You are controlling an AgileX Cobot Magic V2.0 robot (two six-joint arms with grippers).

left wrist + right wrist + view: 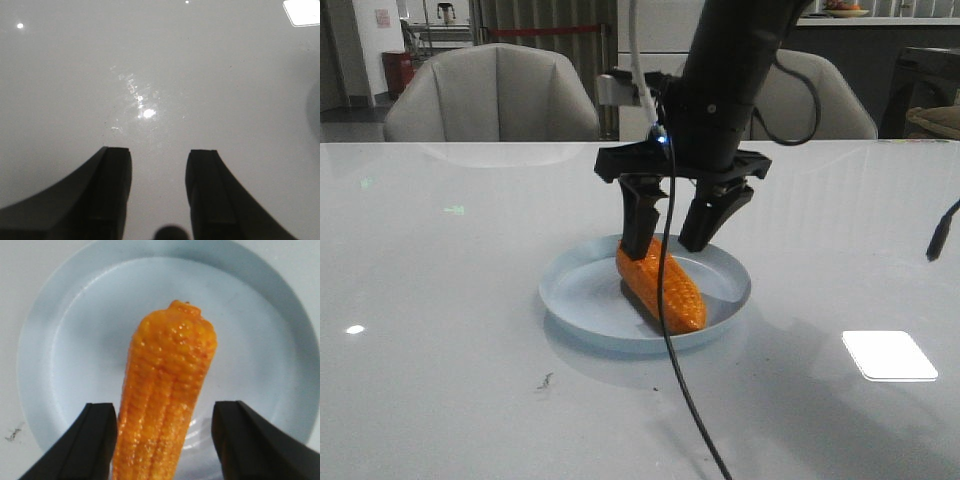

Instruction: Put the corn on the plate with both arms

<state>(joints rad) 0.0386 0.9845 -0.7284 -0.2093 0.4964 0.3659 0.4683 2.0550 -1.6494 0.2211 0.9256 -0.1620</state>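
Front view: the orange cob of corn with bumpy kernel rows (661,286) lies inside the round, shallow, pale blue plate (582,302), which rests on the glossy white desk (440,300). The black right hand (668,243) hangs over the plate with its fingers apart, one on each side of the cob; one finger sits against the cob, the other stands clear of it. A black cable (672,340) drops in front of the corn. Bright light patches and a small dark mark show on the desk. Behind it stand two grey upholstered armchairs (492,95). No writing or brand can be read.

Right wrist view: corn (165,395) on plate (65,340), between the spread fingers of the right hand (165,440).

Left wrist view: the black left hand (159,192), fingers apart and holding nothing, above bare desk (150,75) with glare spots
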